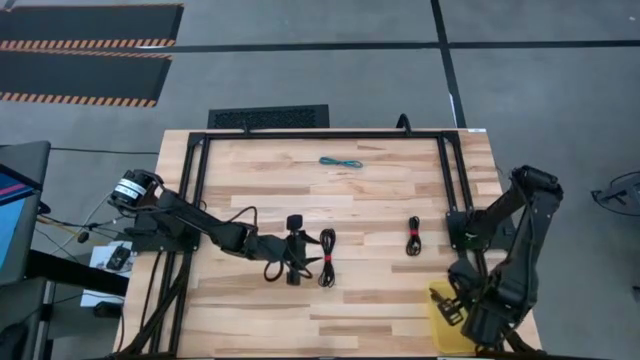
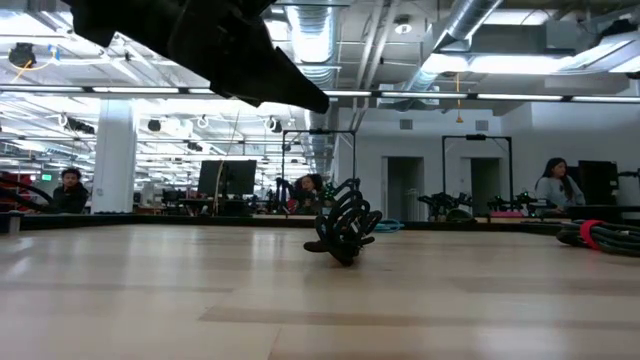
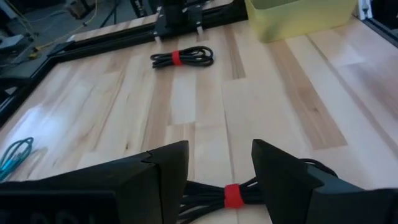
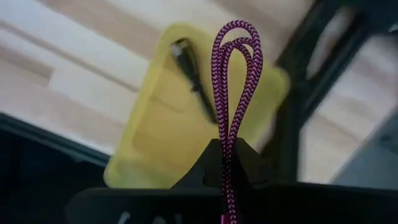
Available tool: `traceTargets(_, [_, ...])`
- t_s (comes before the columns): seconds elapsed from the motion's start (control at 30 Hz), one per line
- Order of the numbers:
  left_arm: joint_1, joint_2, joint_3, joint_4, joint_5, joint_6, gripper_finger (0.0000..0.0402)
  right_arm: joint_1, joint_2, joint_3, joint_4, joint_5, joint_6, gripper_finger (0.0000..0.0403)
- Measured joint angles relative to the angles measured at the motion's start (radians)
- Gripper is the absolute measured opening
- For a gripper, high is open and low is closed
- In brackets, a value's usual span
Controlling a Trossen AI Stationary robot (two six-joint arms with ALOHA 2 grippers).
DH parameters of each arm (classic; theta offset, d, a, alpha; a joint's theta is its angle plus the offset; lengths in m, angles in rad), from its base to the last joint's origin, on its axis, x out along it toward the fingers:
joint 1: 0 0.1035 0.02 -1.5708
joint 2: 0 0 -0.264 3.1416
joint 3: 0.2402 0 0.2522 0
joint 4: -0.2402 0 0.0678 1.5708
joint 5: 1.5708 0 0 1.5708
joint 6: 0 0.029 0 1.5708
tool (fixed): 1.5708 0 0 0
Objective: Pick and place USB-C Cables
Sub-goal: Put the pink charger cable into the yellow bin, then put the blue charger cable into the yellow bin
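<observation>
A black USB-C cable with a red band [image 1: 327, 257] lies flat on the wood; in the left wrist view its band [image 3: 232, 194] shows between my open left gripper's [image 3: 219, 177] fingers, which hover above it [image 1: 300, 258]. A second black banded cable [image 1: 413, 237] [image 3: 181, 58] lies farther right. The teal cable [image 1: 340, 162] [image 3: 15, 155] rests near the far edge. My right gripper [image 4: 227, 149] hangs over the yellow bin [image 1: 443, 318], shut on the pink and black cable [image 4: 236, 81]. My right gripper pinches the pink and black braided cable between its two shut fingers, coming from above. The cable's folded loops [image 4: 235, 118] stick out past the fingertips. The cable is lifted clear, over the yellow bin [image 4: 155, 143].
A black frame [image 1: 195, 190] runs round the table's left, far and right sides. The yellow bin sits at the near right corner by the right arm's base, with a dark thin piece [image 4: 193, 74] lying in it. Bare wood stretches between the cables. People sit in the room beyond.
</observation>
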Motion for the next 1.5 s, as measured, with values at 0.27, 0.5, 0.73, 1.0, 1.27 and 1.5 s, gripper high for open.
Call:
traceTargets(0.27, [-0.005, 0.0, 0.0, -0.006, 0.003, -0.023, 0.0169, -0.008, 0.002, -0.232, 0.323, -0.033, 0.013, 0.0015])
traceTargets(0.5, [-0.007, 0.0, 0.0, -0.043, 0.001, -0.042, 0.0169, -0.023, 0.001, -0.338, 0.495, -0.094, 0.011, 0.0019])
traceTargets(0.73, [-0.007, 0.0, 0.0, -0.06, -0.003, -0.048, 0.0169, -0.055, 0.001, -0.352, 0.553, -0.093, -0.041, 0.0075])
traceTargets(1.0, [-0.007, 0.0, 0.0, -0.092, -0.035, -0.084, 0.0169, -0.11, 0.001, -0.352, 0.546, -0.141, -0.142, 0.0185])
traceTargets(1.27, [-0.007, 0.0, 0.0, -0.115, -0.058, -0.213, 0.0169, -0.154, 0.0, -0.268, 0.443, -0.146, -0.329, 0.0227])
traceTargets(1.5, [-0.001, 0.0, 0.0, -0.115, -0.17, -0.262, 0.0169, -0.226, -0.002, -0.166, 0.346, 0.191, -0.67, 0.0217])
